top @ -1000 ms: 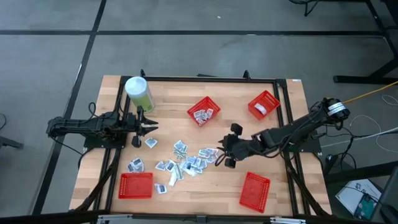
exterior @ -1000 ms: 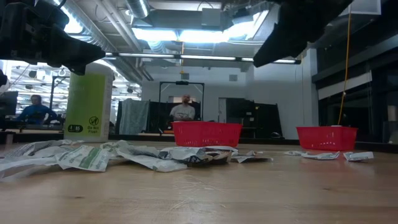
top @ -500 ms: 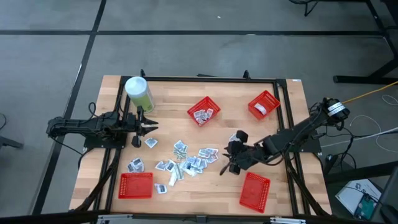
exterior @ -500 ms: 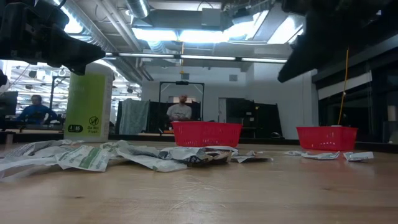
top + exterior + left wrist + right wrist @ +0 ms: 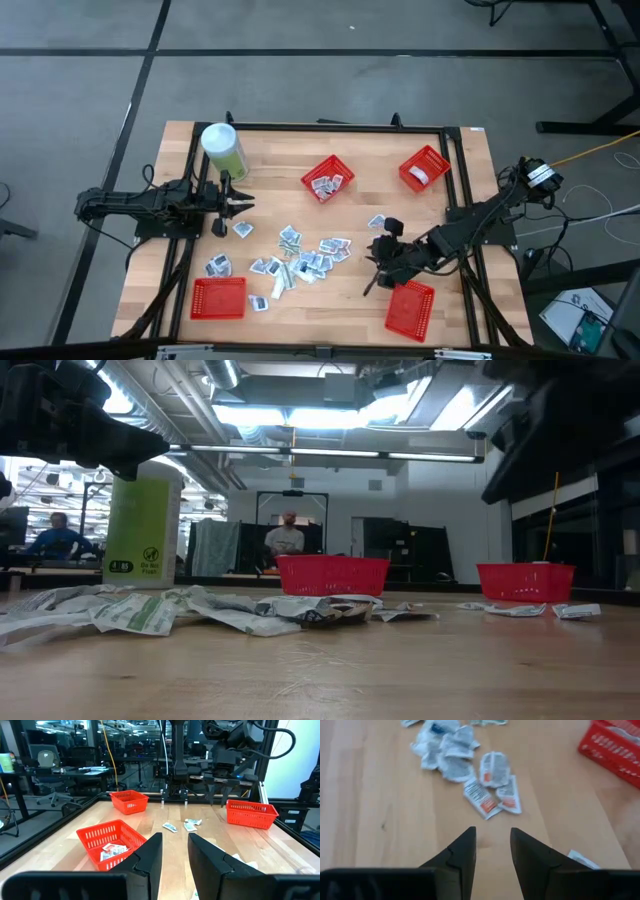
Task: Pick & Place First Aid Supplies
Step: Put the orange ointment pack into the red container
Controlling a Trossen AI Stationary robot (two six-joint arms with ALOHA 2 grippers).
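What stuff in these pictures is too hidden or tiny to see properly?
- Print on the packets: too small in the high view, blurred in the right wrist view.
- Inside the near-left basket: too small from above; out of view elsewhere.
- Right pincer in the low view: only a dark shape, cut off by the top edge.
- Canister top: hidden behind the left arm in the low view.

Bare tabletop [image 5: 450,175] runs along the far edge between the green canister [image 5: 224,150] at the far-left corner and the two far red baskets [image 5: 328,178]. Packets [image 5: 305,256] clutter the middle. The near edge lies open between two more baskets [image 5: 218,298]; the right claw [image 5: 374,284] hangs by the near-right one, and the left claw [image 5: 240,204] hovers beside the canister.
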